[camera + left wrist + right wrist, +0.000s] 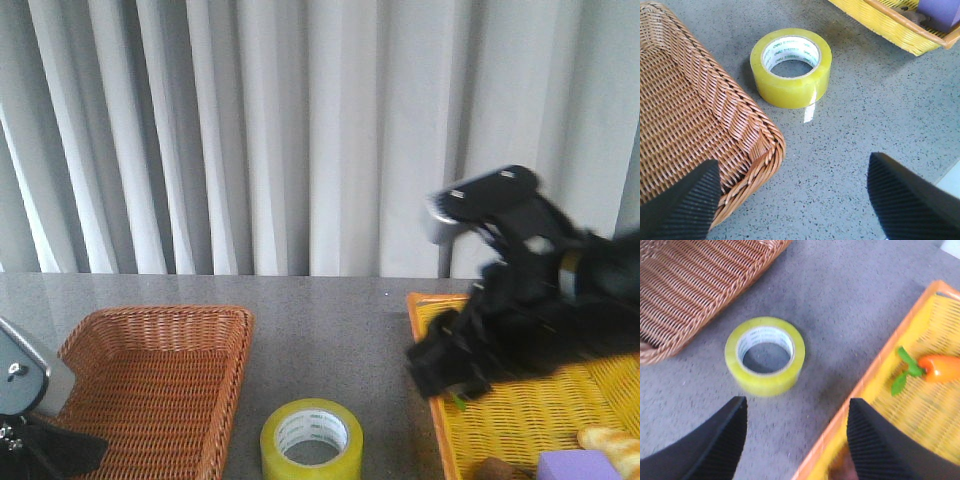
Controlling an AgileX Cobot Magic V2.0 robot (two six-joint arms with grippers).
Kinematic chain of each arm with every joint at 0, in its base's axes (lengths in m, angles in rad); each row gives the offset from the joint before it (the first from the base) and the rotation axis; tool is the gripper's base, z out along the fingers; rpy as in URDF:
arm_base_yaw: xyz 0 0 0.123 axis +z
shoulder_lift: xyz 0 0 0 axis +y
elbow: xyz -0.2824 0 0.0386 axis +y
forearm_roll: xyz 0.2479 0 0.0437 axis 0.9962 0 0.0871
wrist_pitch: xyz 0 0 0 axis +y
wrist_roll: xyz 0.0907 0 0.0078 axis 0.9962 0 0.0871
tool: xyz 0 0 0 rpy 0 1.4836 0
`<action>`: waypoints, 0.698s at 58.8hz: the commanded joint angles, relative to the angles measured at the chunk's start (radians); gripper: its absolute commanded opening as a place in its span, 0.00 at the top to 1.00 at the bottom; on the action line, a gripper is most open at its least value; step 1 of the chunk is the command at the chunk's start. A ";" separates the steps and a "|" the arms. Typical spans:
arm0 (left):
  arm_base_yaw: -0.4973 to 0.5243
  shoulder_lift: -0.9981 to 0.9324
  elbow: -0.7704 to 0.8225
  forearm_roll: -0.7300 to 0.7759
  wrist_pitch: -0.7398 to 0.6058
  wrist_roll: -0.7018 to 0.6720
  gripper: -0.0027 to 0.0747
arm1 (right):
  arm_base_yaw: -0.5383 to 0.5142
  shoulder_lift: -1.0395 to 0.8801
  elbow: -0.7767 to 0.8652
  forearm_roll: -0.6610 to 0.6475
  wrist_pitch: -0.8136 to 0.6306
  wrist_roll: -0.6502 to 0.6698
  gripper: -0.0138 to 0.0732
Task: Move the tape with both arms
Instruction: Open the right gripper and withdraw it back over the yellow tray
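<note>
From the front, the wide roll of translucent yellow packing tape lies flat on the speckled grey table, its white inner core facing up, between the brown woven wicker basket on the left and the yellow woven tray with an orange rim on the right. The right arm's black gripper hangs blurred over the tray's near-left edge; its opening cannot be judged here. A grey metal housing of the left arm shows at the lower left corner. A purple block and a pale bread-like piece sit in the tray's near corner. Grey pleated curtains fill the background.

In the left wrist view, the left gripper has its ribbed black fingers spread wide apart, holding nothing, one over the basket's corner, the other over bare table. The tape stands just beside the basket, apart from both fingers.

In the right wrist view, the right gripper also has its fingers wide apart and empty. The tape rests on the table between basket and tray. An orange toy carrot with a green leafy top lies in the tray
</note>
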 commanded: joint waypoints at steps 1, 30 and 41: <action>-0.007 -0.012 -0.034 -0.022 -0.059 -0.002 0.21 | -0.003 -0.138 0.078 -0.008 -0.066 0.013 0.34; -0.007 -0.012 -0.034 -0.023 -0.061 -0.002 0.21 | -0.003 -0.633 0.506 -0.008 -0.061 0.098 0.34; -0.007 -0.010 -0.034 -0.050 -0.090 -0.003 0.21 | -0.003 -0.710 0.578 -0.026 -0.055 0.098 0.34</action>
